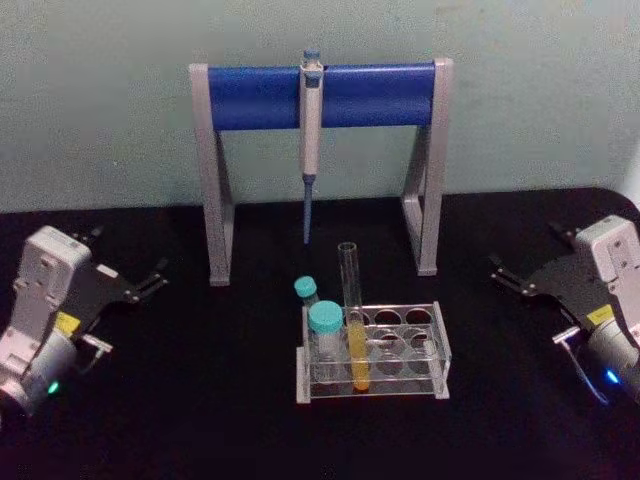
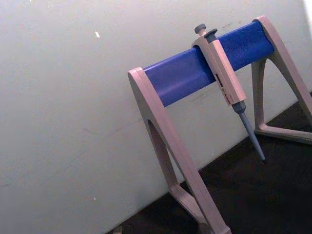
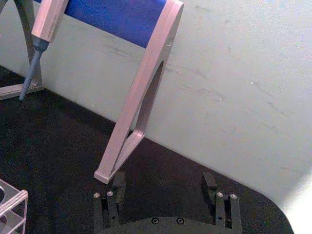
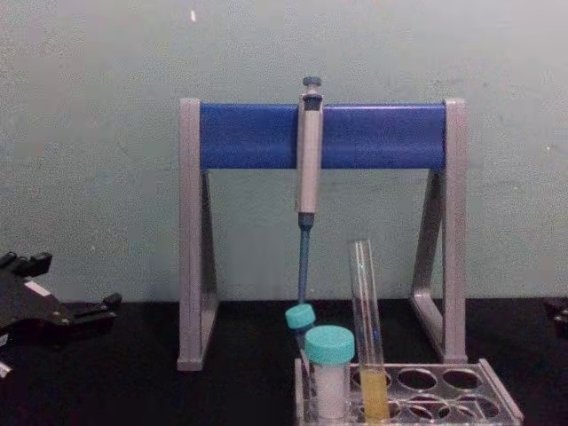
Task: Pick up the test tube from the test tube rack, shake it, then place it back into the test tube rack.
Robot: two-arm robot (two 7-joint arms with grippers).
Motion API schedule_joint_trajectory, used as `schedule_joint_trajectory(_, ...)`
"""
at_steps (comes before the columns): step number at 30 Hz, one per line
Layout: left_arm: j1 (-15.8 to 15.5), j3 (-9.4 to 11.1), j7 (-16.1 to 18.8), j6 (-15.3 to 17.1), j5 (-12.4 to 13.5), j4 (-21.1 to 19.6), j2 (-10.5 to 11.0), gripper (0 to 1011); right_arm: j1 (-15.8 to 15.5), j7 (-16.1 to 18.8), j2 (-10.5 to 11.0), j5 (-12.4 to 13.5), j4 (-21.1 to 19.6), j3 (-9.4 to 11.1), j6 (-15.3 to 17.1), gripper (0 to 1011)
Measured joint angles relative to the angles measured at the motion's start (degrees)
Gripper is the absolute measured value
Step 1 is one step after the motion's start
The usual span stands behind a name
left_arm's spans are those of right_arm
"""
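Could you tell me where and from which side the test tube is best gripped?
Grip the bare upper glass of the test tube, above the test tube rack. It stands upright, with the teal-capped tubes close on its left and empty holes on its right, so the open right hand could come from the right.

The test tube (image 1: 349, 285) is clear glass with yellow liquid; the rack (image 1: 441, 352) is clear too. Two short tubes (image 1: 325, 330) have teal caps, the nearer with white contents. The stand (image 1: 260, 95) has grey legs and a blue bar; the pipette (image 1: 311, 110) is grey-blue. The table (image 1: 150, 400) is black, the wall (image 1: 100, 100) pale green. The left gripper (image 1: 128, 255) and right gripper (image 1: 527, 252) are pale grey with black fingers.
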Motion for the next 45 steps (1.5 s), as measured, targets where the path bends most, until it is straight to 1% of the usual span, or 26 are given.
schedule_joint_trajectory(15,0.00,0.00,0.00,0.00,0.00,0.00,0.00,1001,-0.02,0.03,-0.01,-0.02,0.00,0.04,0.00,1000)
schedule_joint_trajectory(20,0.01,0.00,0.00,0.00,0.00,0.00,0.00,1001,-1.22,1.07,0.22,-0.16,-1.44,0.77,0.27,1000)
schedule_joint_trajectory(23,0.00,0.00,0.00,0.00,0.00,0.00,0.00,1001,-2.49,2.04,0.62,0.46,-3.17,1.40,0.91,1000)
schedule_joint_trajectory(24,0.00,0.00,0.00,0.00,0.00,0.00,0.00,1002,-2.89,2.37,0.76,0.77,-3.65,1.58,1.14,1000)
schedule_joint_trajectory(25,0.00,0.00,0.00,0.00,0.00,0.00,0.00,1001,-3.81,3.20,1.02,1.63,-4.98,1.98,1.66,1000)
schedule_joint_trajectory(27,0.00,0.00,0.00,0.00,0.00,0.00,0.00,1001,-4.62,3.94,1.19,2.55,-5.92,2.31,2.05,1000)
schedule_joint_trajectory(28,0.00,0.00,0.00,0.00,0.00,0.00,0.00,1001,-5.52,4.93,1.32,3.68,-7.04,2.66,2.38,1000)
schedule_joint_trajectory(30,0.00,0.00,0.00,0.00,0.00,0.00,0.00,1001,-6.43,6.11,1.36,5.01,-8.13,3.04,2.66,1000)
schedule_joint_trajectory(31,0.00,0.00,0.00,0.00,0.00,0.00,0.00,1001,-7.31,7.20,1.36,6.33,-9.18,3.39,2.88,1000)
schedule_joint_trajectory(33,0.00,0.00,0.00,0.00,0.00,0.00,0.00,1001,-8.11,8.30,1.30,7.55,-10.15,3.67,3.08,1000)
schedule_joint_trajectory(34,0.00,0.00,0.00,0.00,0.00,0.00,0.00,1001,-8.87,9.37,1.18,8.66,-11.19,3.83,3.27,1000)
schedule_joint_trajectory(41,0.00,0.00,0.00,0.00,0.00,0.00,0.00,1001,-10.85,13.97,0.41,12.22,-14.90,3.80,4.56,1000)
schedule_joint_trajectory(45,0.00,0.00,0.00,0.00,0.00,0.00,0.00,1001,-11.25,16.06,-0.21,13.29,-16.63,3.31,5.66,1000)
